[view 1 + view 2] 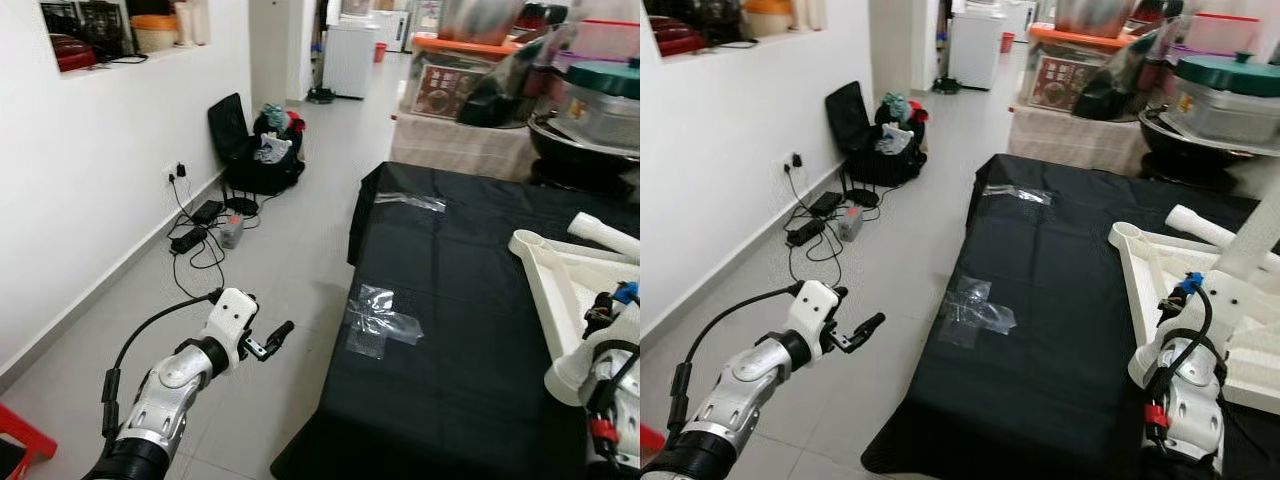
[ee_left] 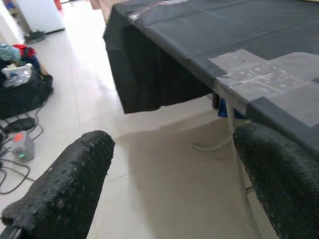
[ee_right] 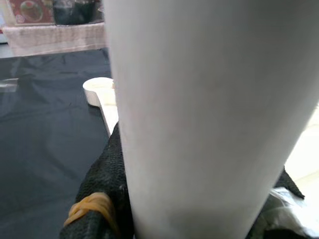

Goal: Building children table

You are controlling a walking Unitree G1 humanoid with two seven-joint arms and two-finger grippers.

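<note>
A white tabletop [image 1: 1140,262] lies on the black-covered table [image 1: 1060,330] at the right, with a loose white leg [image 1: 1200,225] across its far corner. My right gripper [image 3: 194,219] is shut on another white table leg [image 1: 1240,265]. It holds the leg tilted over the tabletop's near side, the lower end by a corner socket. A black finger [image 3: 102,181] presses on the leg's side. My left gripper [image 1: 270,342] hangs open over the floor left of the table, with nothing between its fingers [image 2: 75,179].
Clear tape patches [image 1: 385,320] stick on the cloth near the table's left edge. On the floor by the white wall lie a power strip with cables [image 1: 195,238] and a black bag of clothes [image 1: 262,150]. A cluttered table with pots [image 1: 590,120] stands behind. A red stool [image 1: 20,440] is bottom left.
</note>
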